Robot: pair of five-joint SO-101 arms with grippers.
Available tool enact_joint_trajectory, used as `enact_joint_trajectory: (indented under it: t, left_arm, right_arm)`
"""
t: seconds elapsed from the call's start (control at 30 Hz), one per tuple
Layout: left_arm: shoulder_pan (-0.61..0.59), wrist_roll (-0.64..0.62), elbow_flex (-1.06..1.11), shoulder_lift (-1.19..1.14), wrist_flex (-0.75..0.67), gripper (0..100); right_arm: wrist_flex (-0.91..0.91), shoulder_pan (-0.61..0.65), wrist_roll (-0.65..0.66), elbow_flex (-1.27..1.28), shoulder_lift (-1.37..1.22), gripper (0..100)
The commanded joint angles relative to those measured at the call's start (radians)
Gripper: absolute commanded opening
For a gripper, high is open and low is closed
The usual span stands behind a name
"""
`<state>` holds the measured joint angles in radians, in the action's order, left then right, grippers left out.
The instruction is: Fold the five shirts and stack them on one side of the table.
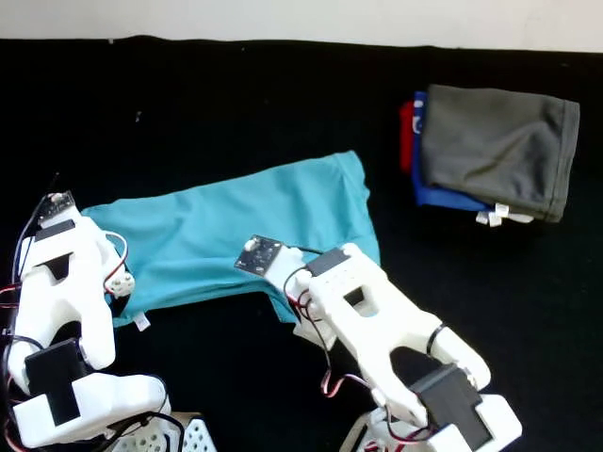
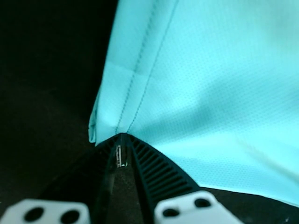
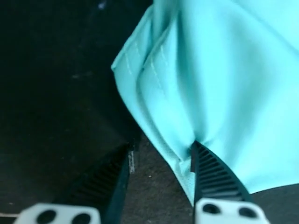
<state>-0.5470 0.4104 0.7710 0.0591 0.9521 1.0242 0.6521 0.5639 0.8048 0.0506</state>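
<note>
A teal shirt (image 1: 245, 226) lies spread across the middle of the black table (image 1: 188, 94). At its left end, my left gripper (image 2: 122, 144) is shut on the hemmed corner of the teal shirt (image 2: 210, 93). My right gripper (image 3: 159, 156) is open at the shirt's near edge. Folds of the teal shirt (image 3: 219, 84) hang between its fingers and touch one fingertip (image 3: 198, 156). In the high view the left arm (image 1: 57, 282) stands at the left and the right arm (image 1: 367, 311) at the front centre.
A stack of folded shirts sits at the back right: a grey one (image 1: 495, 151) on top, a blue one (image 1: 443, 196) beneath, and a red one (image 1: 406, 132) showing at the left side. Bare black table lies at the back left and front right.
</note>
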Motion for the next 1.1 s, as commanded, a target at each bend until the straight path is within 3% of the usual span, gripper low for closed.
enact_joint_trajectory:
  t: [0.0,0.03,0.17,0.33,0.53,0.9,1.07]
  left_arm:
    - [-0.002,-0.005,0.008,-0.015,-0.061,1]
    - [-0.004,-0.005,0.021,-0.013,-0.078,1]
    - [0.002,-0.005,0.064,-0.01,-0.138,1]
    - [0.002,-0.005,0.065,-0.01,-0.138,1]
    - [0.004,-0.005,0.065,-0.012,-0.138,1]
    - [0.004,-0.005,0.065,-0.012,-0.138,1]
    - [0.004,-0.005,0.065,-0.012,-0.138,1]
  right_arm:
    - [-0.041,-0.045,0.046,-0.025,-0.077,5.1]
    - [-0.042,-0.064,0.046,-0.039,-0.082,0.4]
    - [-0.031,-0.143,0.046,-0.097,-0.077,0.4]
    - [0.108,-0.226,0.049,-0.271,0.015,0.5]
    - [0.117,-0.262,0.049,-0.532,0.012,0.5]
    - [0.177,-0.249,0.043,-1.239,-0.572,1.5]
    - [0.297,-0.246,-0.048,-1.532,-0.785,17.6]
